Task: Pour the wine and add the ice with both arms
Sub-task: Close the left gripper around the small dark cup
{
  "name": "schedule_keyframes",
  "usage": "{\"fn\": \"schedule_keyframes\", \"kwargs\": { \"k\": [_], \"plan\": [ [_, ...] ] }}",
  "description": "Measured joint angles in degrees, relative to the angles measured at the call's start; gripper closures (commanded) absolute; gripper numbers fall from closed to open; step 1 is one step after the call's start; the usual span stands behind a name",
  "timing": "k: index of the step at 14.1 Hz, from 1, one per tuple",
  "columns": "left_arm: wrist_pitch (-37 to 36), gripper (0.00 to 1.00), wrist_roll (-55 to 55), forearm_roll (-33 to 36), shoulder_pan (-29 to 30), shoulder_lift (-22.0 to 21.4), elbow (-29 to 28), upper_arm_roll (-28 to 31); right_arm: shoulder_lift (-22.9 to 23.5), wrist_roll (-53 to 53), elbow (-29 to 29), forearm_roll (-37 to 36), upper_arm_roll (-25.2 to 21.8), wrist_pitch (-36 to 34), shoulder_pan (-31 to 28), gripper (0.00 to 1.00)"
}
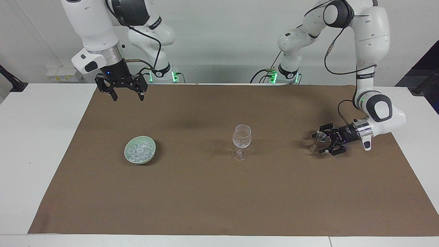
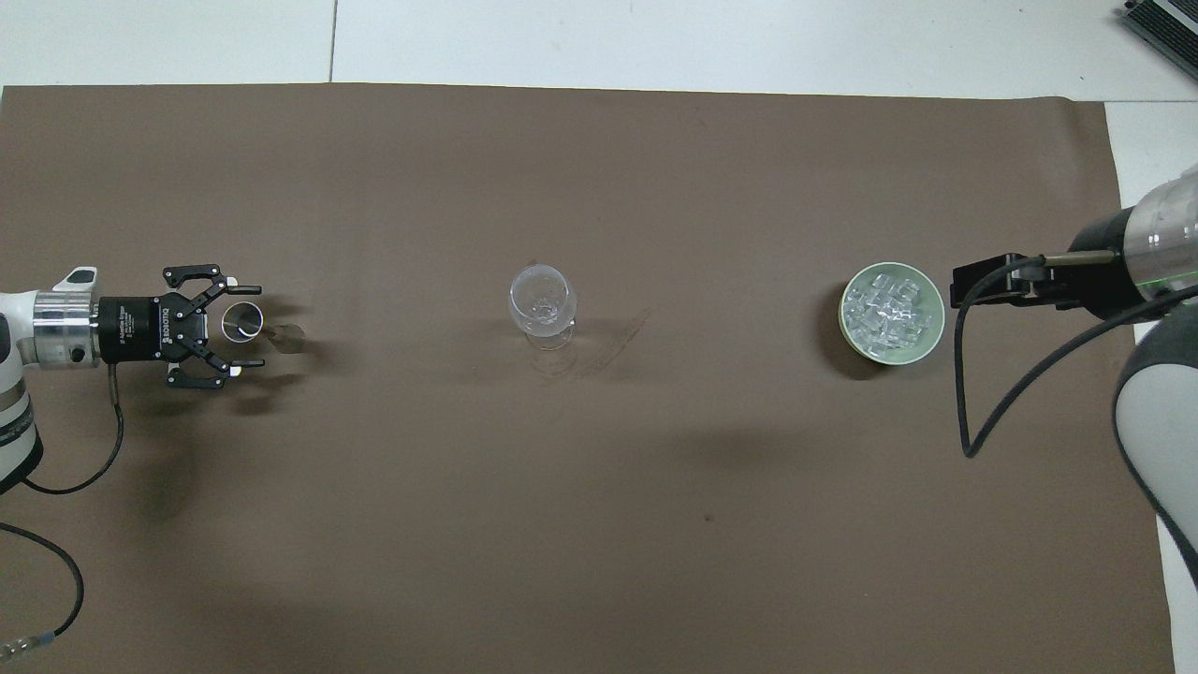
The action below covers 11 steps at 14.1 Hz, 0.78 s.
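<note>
Glass goblet between ice and left hand, open around jigger.

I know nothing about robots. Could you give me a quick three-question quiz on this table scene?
1. True or false: the ice lies in the stemmed glass.
2. Which gripper has its fingers on either side of the small metal cup? A: left gripper. B: right gripper.
3. Fill in: the ice sits in a green ____.
Key: 1 false; 2 A; 3 bowl.
</note>
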Motion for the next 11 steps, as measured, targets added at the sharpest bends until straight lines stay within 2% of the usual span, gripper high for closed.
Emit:
{"fn": "schedule_keyframes", "kwargs": {
  "k": [2,5,7,9,11],
  "plan": [
    [-0.2,0.46,0.1,0.0,0.0,-0.1,-0.3,0.0,0.0,0.0,0.0,0.0,0.0,0.0,0.0,0.0],
    [-0.3,0.55,0.2,0.0,0.0,-0.5,-0.5,0.0,0.0,0.0,0.0,0.0,0.0,0.0,0.0,0.0],
    [-0.3,0.74,0.5,0.0,0.0,-0.6,-0.5,0.0,0.0,0.0,0.0,0.0,0.0,0.0,0.0,0.0],
    [-0.4,1.0,0.7,0.0,0.0,-0.7,-0.5,0.0,0.0,0.0,0.0,0.0,0.0,0.0,0.0,0.0],
    [-0.4,1.0,1.1,0.0,-0.1,-0.7,-0.5,0.0,0.0,0.0,0.0,0.0,0.0,0.0,0.0,0.0]
  ]
}}
